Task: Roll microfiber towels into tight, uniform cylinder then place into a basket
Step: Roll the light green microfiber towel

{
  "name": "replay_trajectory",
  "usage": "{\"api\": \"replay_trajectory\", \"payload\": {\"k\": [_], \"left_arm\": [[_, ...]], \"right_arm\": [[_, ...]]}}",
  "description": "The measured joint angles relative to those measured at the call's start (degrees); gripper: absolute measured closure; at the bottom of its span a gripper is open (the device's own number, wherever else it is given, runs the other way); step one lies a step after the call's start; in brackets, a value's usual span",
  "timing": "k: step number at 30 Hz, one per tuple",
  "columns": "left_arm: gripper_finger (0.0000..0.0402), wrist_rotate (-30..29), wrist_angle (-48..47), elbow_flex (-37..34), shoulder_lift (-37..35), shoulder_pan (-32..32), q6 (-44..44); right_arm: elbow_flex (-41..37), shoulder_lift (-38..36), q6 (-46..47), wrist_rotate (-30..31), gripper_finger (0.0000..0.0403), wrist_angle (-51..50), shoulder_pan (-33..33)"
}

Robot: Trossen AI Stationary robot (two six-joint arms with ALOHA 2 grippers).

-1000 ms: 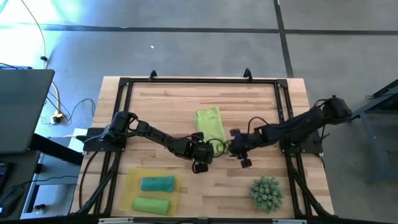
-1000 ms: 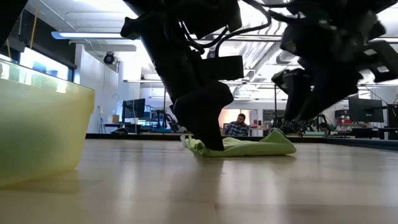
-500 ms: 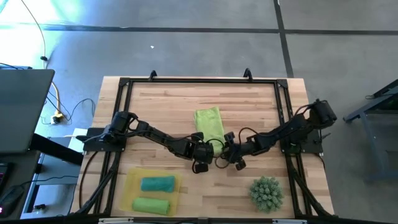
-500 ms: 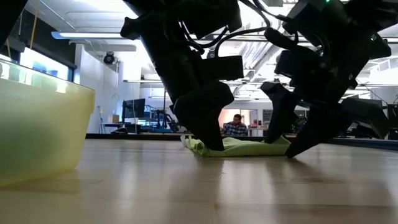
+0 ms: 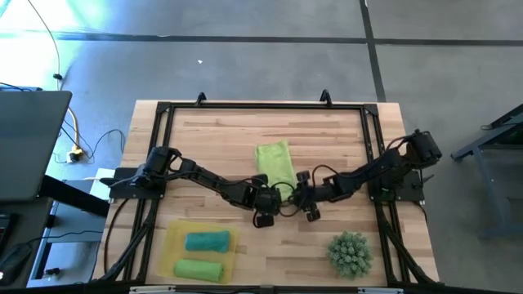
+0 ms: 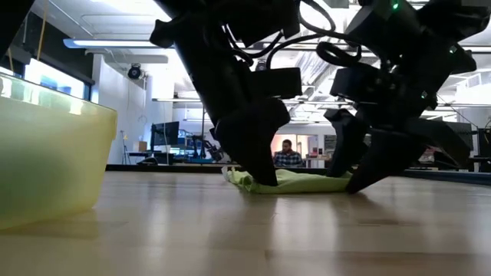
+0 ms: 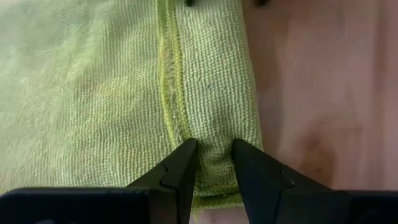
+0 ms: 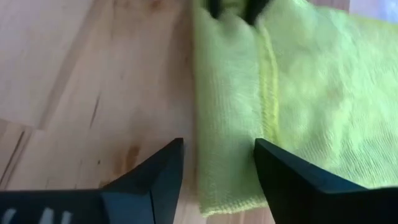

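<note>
A lime-green towel (image 5: 274,163) lies flat on the wooden table, folded into a strip that runs from far to near. My left gripper (image 7: 214,165) is part open around the left corner of its near end. My right gripper (image 8: 214,168) is open and low over the right corner of the same end, one finger on each side of the near edge (image 8: 227,174). The yellow basket (image 5: 173,245) stands at the near left and holds a blue roll (image 5: 207,241) and a green roll (image 5: 198,269). My left gripper has the towel's near edge at its left corner (image 7: 214,149) between its two parted fingers, over the folded hem. The fingers slant down from the table's left and point along that edge. The towel stays flat on the table. My right gripper's fingers (image 6: 360,170) reach down to the towel; I cannot tell whether they touch it.
A spiky green plant (image 5: 350,253) stands at the near right. A black frame (image 5: 163,110) runs around the tabletop. Bare wood lies left and right of the towel and between the basket and the plant.
My right gripper has come down and toward the table's left, from above the bare wood to the towel's near right corner, tipping further downward. The left gripper and the towel have kept still.
</note>
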Motion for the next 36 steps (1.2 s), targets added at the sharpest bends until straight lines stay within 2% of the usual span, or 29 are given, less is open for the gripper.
{"api": "replay_trajectory", "payload": {"k": [6,12,24,27,32,36], "left_arm": [[0.03,2.65,-0.23,1.43,0.15,-0.27,-0.07],[0.03,2.85,-0.63,2.33,-0.02,-1.39,-0.13],[0.03,-0.89,-6.99,2.35,-5.24,-3.97,-3.09],[0.03,-1.22,-6.91,2.4,-6.23,-5.18,-3.11],[0.03,-2.11,-6.29,2.42,-6.38,-7.73,-1.3],[0.03,-5.62,-5.38,1.85,-6.38,-9.35,0.41]], "right_arm": [[0.03,0.0,4.37,-0.55,0.0239,-1.88,-1.21],[-0.02,0.05,8.34,-0.83,0.0282,-2.63,-1.4],[-0.17,0.09,9.65,-4.86,0.0395,-2.99,-1.59],[-0.15,0.03,11.4,-8.36,0.0397,-2.95,-2.17],[-0.24,-1.27,19.51,-21.72,0.04,-2.51,-5.64],[-0.46,-1.89,29.32,-31.26,0.0401,-2.13,-9.78]]}}
